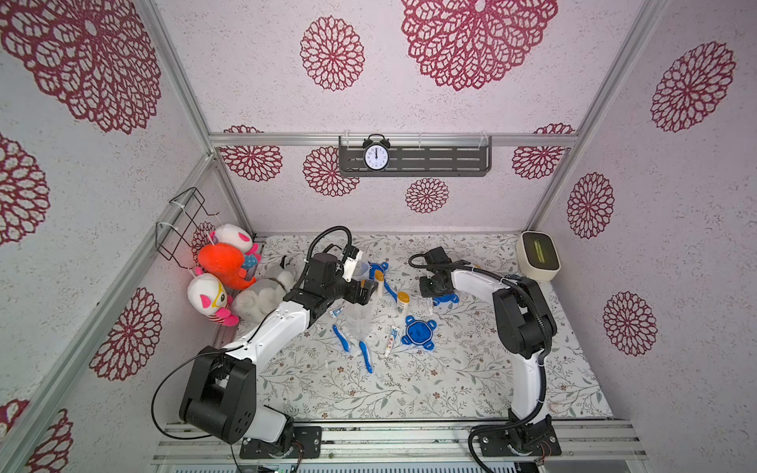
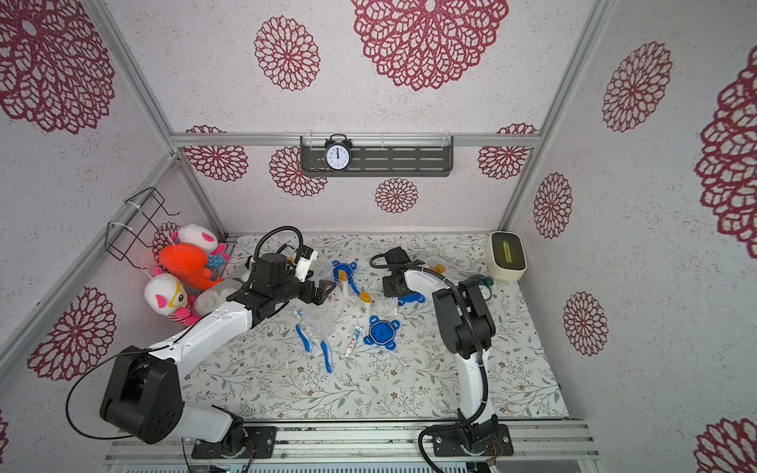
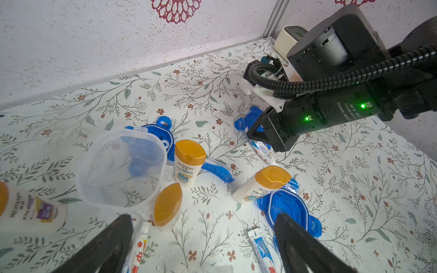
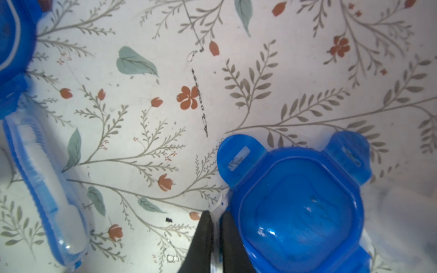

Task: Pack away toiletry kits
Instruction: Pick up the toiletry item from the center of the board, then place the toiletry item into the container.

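Surface: floral-print table cover (image 1: 409, 389), walled in by panels with red medallions. The kit parts lie loose across it.
Right gripper: the right gripper (image 4: 215, 218) is closed tight, with the flat crimped end of a toothpaste tube (image 3: 262, 151) pinched between its fingers. That thin edge suits a narrow pinch; judged to be the pick-up for packing.
Beside right gripper: a blue lid (image 4: 298, 201) lies right against one finger, off its jar. A toothbrush (image 4: 45, 184) lies well apart on the other side.
Left gripper: the left gripper (image 3: 203, 217) is spread wide and holds nothing. An orange-capped bottle (image 3: 168, 205) sits between its fingers, probably its next pick.
Jar: the clear jar (image 3: 120, 165) just ahead of the left gripper is empty and lidless, its mouth towards the wrist, so it is open for loading.
Kits: none looks packed; bottles, tubes, brushes and lids lie scattered around both grippers.
Writing: a second bottle (image 3: 188, 165), beyond the left gripper, reads "REPANO"; the smaller print is illegible. A red-lettered tube (image 3: 138, 250) by one left finger bears Chinese characters. The right arm housing (image 3: 338, 106) is printed "DAMIAO".
Clock: an alarm clock (image 1: 376, 155) on the wall shelf has its hands near twelve; it is not part of the task.
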